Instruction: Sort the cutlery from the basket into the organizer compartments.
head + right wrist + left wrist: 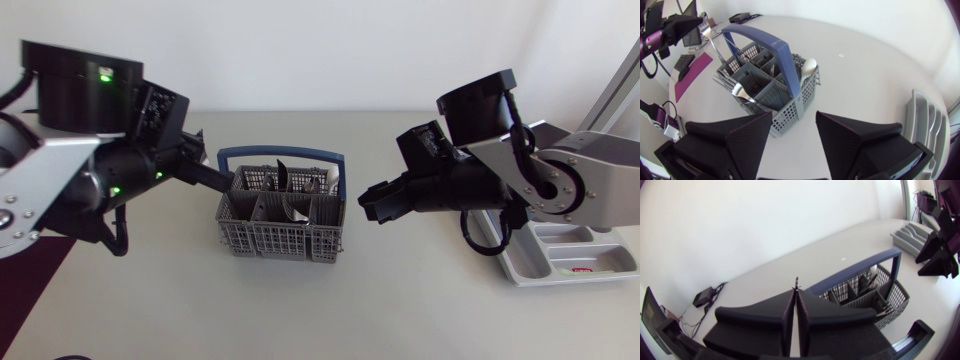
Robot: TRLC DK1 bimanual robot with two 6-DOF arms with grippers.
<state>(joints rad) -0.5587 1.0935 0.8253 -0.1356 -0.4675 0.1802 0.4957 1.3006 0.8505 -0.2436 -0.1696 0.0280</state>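
Pinching with the left tool (796, 294), closed on a thin piece of cutlery (796, 282) over the basket (280, 240) mid-tabletop, seemingly readying it for the organizer (590, 262) at the right edge, holding the right tool (793, 115) agape, empty.

basket (282, 212) near the middle of the table (400, 300), cutlery (742, 91) in its compartments. organizer (570, 250) well apart at the table's right end, beneath the right arm. left gripper (225, 181) at the basket's left rear corner, pinching a thin piece of cutlery (715, 47). right gripper (372, 203), fingers spread, just right of the basket. mat (25, 285) at the table's front left.
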